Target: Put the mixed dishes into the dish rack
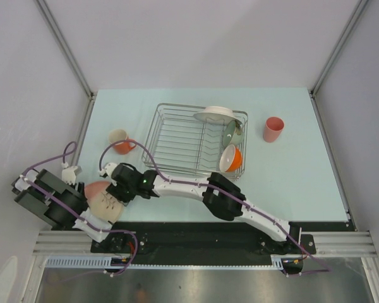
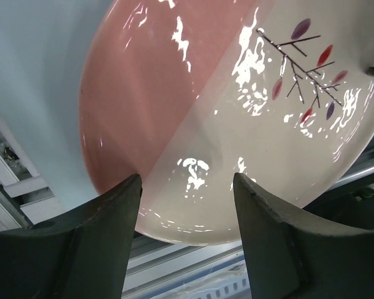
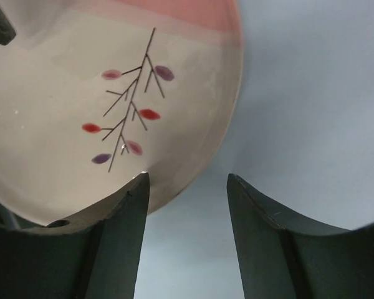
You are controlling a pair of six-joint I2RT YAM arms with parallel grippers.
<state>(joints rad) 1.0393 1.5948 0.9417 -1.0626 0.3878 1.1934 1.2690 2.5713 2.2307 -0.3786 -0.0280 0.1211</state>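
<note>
Salmon-pink plate, half pink and half cream with a small painted twig, sat at the near left corner of the table, close to its near edge. The left gripper faced the plate's glossy top with its jaws parted and nothing pinched between them. The right arm reached across from the right. The right gripper was likewise unclenched, with one finger overlapping the plate's rim and the other over bare table. Whether any finger touched the plate could not be told.

Farther back on the left, the orange handled mug sat on the table near the dish rack. In the rack's right half were the orange bowl, then the grey-green bowl, with the white plate at the far side. The salmon-pink cup stood on the table to the right of the rack, apart from it.

The salmon-pink plate looked like glazed ceramic: stiff, fairly heavy, slick under hard fingers and likely to chip if dropped. Its rim seemed the best place to grip, pinched across its thickness.
</note>
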